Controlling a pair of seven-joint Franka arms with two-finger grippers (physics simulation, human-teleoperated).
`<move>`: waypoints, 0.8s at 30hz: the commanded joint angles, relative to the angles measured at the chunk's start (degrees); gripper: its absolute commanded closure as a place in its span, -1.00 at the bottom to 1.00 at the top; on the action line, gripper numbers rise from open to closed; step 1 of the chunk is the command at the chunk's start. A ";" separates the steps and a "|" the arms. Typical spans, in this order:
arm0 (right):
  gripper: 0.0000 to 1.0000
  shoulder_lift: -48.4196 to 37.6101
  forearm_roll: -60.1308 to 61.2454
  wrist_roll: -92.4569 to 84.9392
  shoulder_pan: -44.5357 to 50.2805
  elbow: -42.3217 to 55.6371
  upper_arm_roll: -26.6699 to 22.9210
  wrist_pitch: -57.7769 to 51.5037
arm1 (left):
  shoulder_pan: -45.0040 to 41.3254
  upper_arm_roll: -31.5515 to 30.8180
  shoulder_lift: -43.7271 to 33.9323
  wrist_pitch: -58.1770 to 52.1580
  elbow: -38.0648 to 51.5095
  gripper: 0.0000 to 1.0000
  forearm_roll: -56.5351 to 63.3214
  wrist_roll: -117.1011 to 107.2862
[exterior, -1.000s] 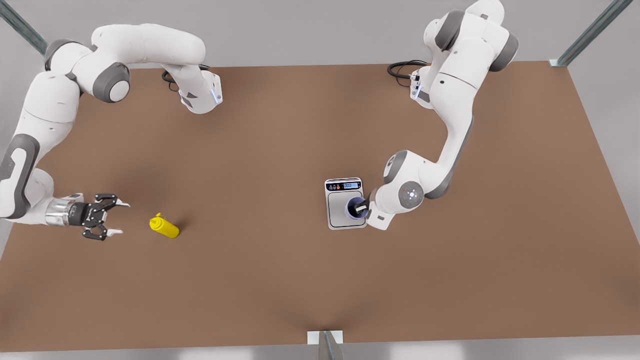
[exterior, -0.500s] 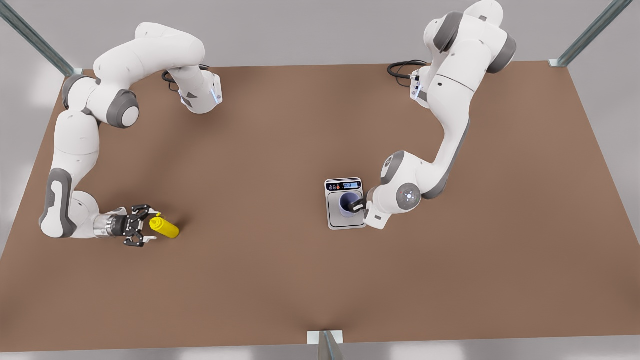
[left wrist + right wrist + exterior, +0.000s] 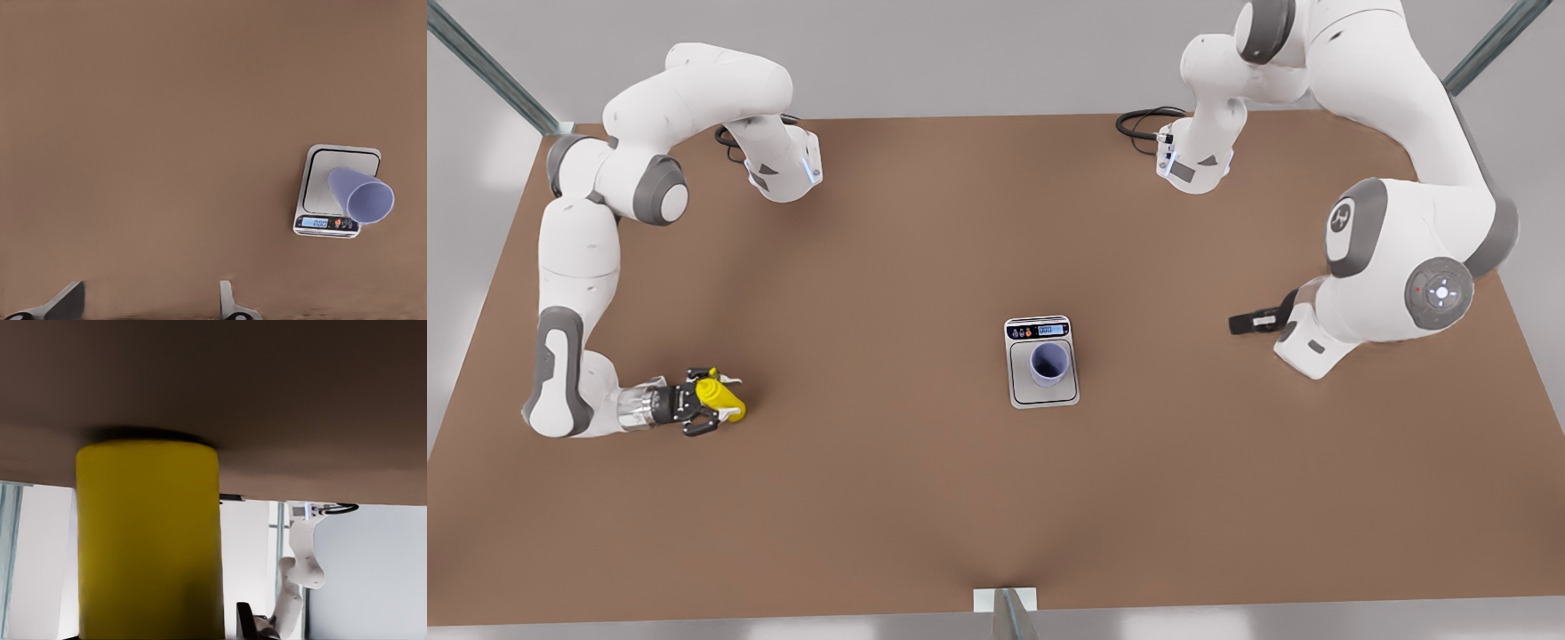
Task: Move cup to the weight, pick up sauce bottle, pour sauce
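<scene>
- The right gripper [image 3: 710,404] is at the front view's left, low at the table [image 3: 889,240], reaching along it toward the sauce bottle [image 3: 730,408].
- The sauce bottle stands upright on the table. Its nozzle end points up, while its yellow body stands between the gripper's fingers.
- The pictures do not settle whether this gripper is clamped on the bottle or merely around it.
- In the right wrist view the bottle's yellow body [image 3: 148,540] stands right in front of the camera, resting against the brown table surface.
- The left gripper [image 3: 1240,324] hovers at the front view's right, well apart from the weight [image 3: 1018,392], and it holds nothing.
- In the left wrist view its two pale fingertips [image 3: 67,301] are spread wide, so it is released, with only bare table between them.
- The weight [image 3: 317,183] lies far ahead of the left gripper and off to one side, flat on the table, with its blue display lit.
- The cup [image 3: 1050,364] stands upright on the weight's steel plate, mouth up, inside the plate's edges.
- From the left wrist the cup [image 3: 360,193] shows its lavender inside.
</scene>
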 commanded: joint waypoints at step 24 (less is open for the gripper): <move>0.57 -21.89 -2.99 19.72 20.65 -7.21 -3.11 18.49 | 1.04 -7.28 -3.08 6.32 -2.66 -1.00 7.44 1.73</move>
